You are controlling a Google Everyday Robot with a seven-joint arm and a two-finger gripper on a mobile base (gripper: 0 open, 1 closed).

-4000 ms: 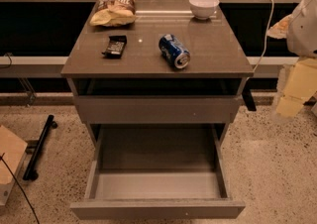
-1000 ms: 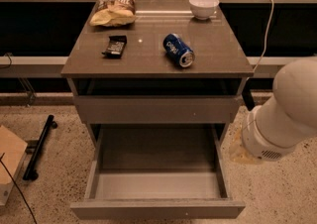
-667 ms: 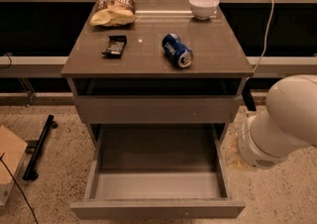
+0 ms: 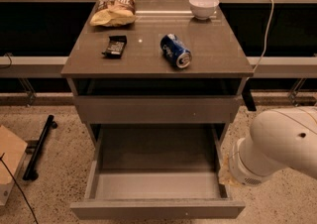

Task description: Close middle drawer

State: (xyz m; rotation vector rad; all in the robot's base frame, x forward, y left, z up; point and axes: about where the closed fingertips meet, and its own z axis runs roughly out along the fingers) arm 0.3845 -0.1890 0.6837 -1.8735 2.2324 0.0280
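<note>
Grey-brown front panel of the middle drawer right at the bottom edge, low and plain, no handle on it. Pulled well out toward the camera, wide open, flat grey inside on show between thin side walls, nothing lying in it.

Just beside the drawer's right wall, low on the right: big white robot arm, rounded casing, blunt round end turned toward the drawer's right front corner. Touching that wall or only very near it, hard to call from this angle. The tool itself in shot at the end of the arm, but no telling whether fingers apart or together.

Off to the left on the speckled floor: black bar lying at a slant, and a slab of brown cardboard at the frame edge.

Up one level, taller drawer front sitting above the open drawer, dark gap over it under the cabinet top.

On the surface: blue drink can tipped on its side right of centre, small black packet flat to the left, well apart from the can. Further back, crumpled chip bag at the rear left, white bowl upright at the rear right. White cable trailing down behind the right edge.
</note>
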